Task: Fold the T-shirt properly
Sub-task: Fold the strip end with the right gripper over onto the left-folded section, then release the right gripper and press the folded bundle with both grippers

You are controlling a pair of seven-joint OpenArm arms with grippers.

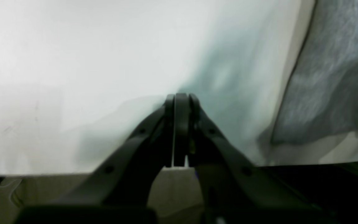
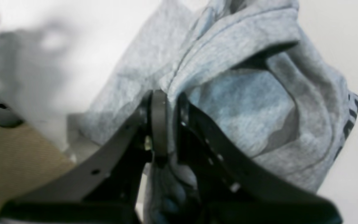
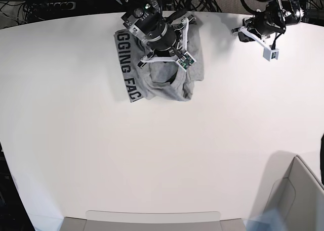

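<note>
Clearly T-shirt (image 2: 247, 102) sits pinched (bunched) in right end effector (image 2: 166, 102).

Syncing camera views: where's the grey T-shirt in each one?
Left wrist: T-shirt along the right edge, apart from the shut left end effector.
Right wrist: T-shirt fills the centre and right, pinched in the right end effector.
Base: T-shirt bunched at top centre, under the right arm.
Shared landmark: white table.

T-shirt (image 3: 158, 74) on table (image 3: 152, 155) — far edge
</note>
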